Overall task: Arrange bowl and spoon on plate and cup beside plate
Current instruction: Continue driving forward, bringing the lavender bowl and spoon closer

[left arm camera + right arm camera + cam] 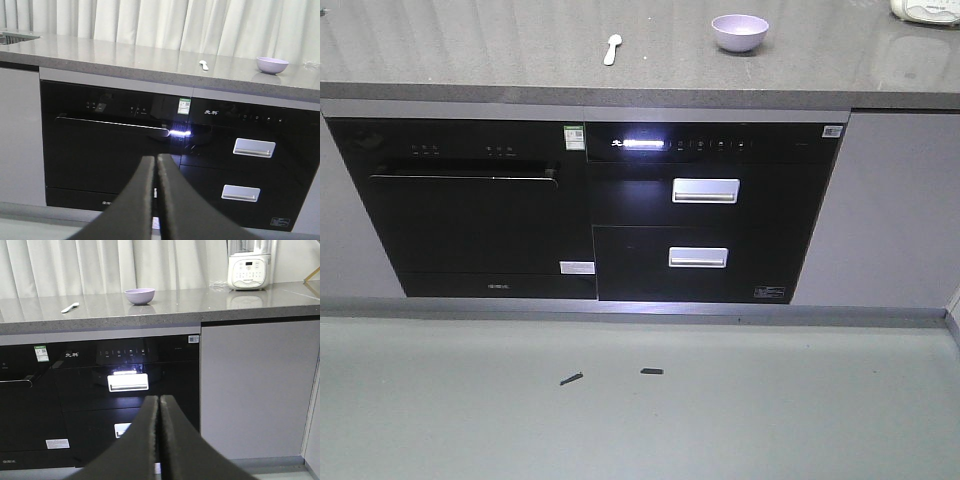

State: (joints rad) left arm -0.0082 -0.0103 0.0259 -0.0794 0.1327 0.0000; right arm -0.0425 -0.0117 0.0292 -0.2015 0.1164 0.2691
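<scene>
The lavender bowl [740, 32] stands upright on the grey counter [470, 50]; the pale spoon [612, 49] lies flat, well apart from it.

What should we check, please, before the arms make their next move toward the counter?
1. Locate bowl: ok, upright on counter.
2. Locate spoon: ok, lying left of bowl, apart from it.
3. Locate plate: not ok, in no view.
4. Locate cup: not ok, in no view.
5. Confirm left gripper empty: ok, shut on nothing.
6. Confirm right gripper empty: ok, shut on nothing.
</scene>
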